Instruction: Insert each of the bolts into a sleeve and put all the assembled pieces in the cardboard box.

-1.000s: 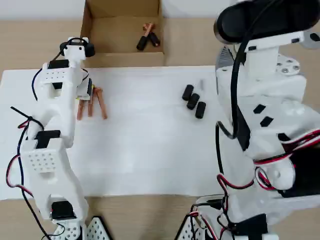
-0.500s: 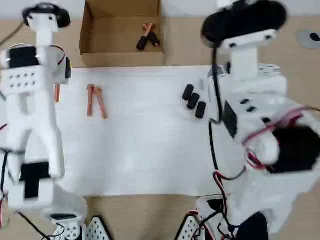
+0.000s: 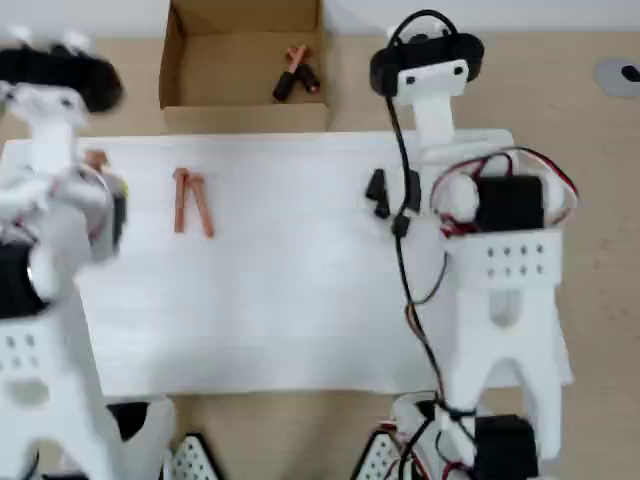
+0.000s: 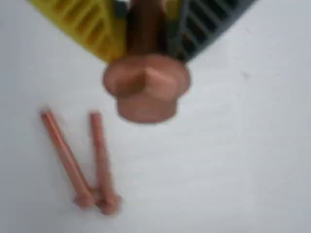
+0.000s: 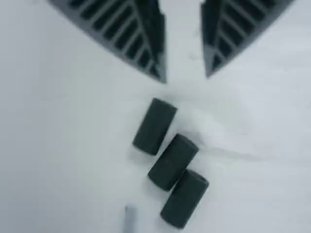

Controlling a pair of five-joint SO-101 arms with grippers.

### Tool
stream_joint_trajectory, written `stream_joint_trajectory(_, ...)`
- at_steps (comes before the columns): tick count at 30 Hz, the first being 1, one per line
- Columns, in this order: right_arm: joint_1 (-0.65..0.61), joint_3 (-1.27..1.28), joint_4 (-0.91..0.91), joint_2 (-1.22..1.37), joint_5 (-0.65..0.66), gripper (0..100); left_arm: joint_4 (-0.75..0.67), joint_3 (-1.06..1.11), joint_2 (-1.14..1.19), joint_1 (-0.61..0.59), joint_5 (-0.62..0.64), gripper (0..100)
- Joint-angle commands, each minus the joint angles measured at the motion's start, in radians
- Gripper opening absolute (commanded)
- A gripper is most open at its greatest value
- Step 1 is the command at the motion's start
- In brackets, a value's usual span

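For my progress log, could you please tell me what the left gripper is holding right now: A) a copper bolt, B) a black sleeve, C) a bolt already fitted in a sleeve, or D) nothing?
A: in the left wrist view the left gripper is shut on a copper bolt, hex head toward the camera, with no sleeve visible on it.

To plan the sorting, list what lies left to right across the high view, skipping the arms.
Bolt held in the left gripper → two loose bolts → assembled pieces in the box → sleeves.
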Motion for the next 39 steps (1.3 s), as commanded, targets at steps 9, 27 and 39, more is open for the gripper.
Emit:
stream_joint_trajectory(9, -0.005, -0.199, -0.04, 0.361, -0.279, 15.9, -0.072, 0.404, -0.544, 0.241, -0.054, 1)
stream_joint_trajectory(27, -0.082, -0.383, -0.094, 0.759, -0.388, 15.9, -0.207, 0.664, -0.889, 0.235, -0.055, 1)
stream_joint_trajectory(39, -0.061, -0.588, -0.087, 0.995, -0.385, 15.7, -0.201, 0.669, -0.891, 0.235, -0.055, 1)
